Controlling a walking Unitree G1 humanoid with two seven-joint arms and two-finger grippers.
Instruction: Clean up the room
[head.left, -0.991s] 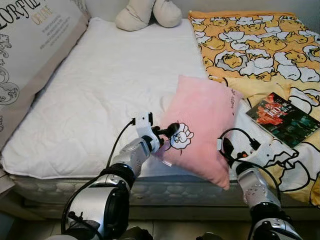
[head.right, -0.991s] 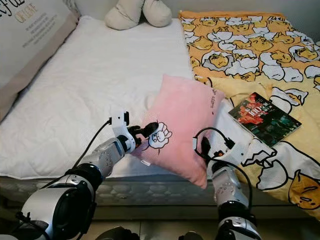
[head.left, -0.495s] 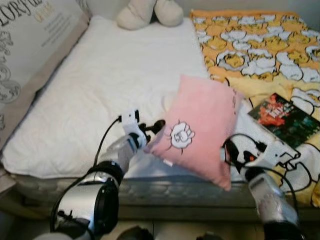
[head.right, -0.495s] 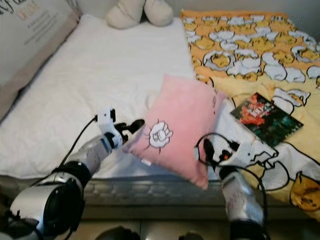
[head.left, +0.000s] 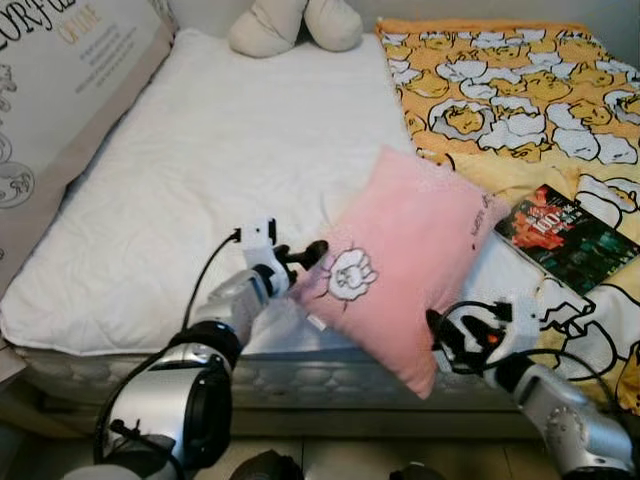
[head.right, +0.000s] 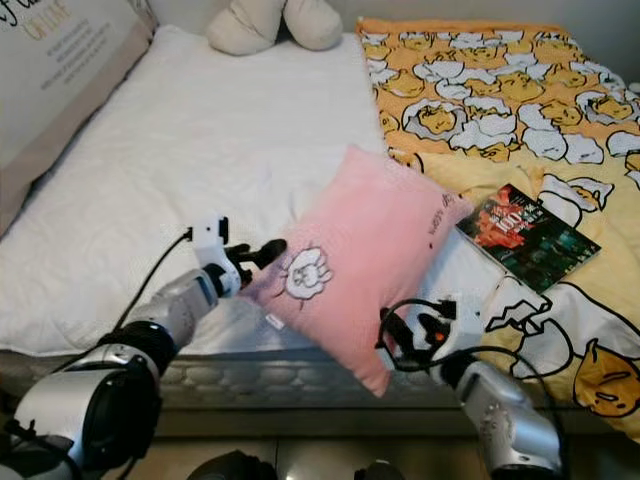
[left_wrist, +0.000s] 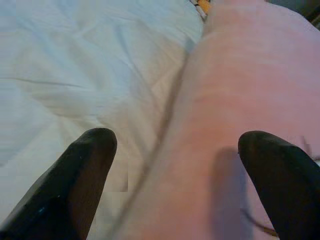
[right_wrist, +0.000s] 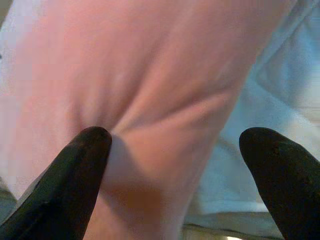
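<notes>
Both fingers (left_wrist: 85, 175) spread at pink pillow (head.left: 410, 250) | white mattress (head.left: 220, 170) | yellow duck blanket (head.left: 500, 90)

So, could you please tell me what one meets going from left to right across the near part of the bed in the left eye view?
Left pincer → pink pillow → right pincer → book.

Even, soft indoor light — head views fairly sharp; wrist views blurred close-up, with faint shadows.
</notes>
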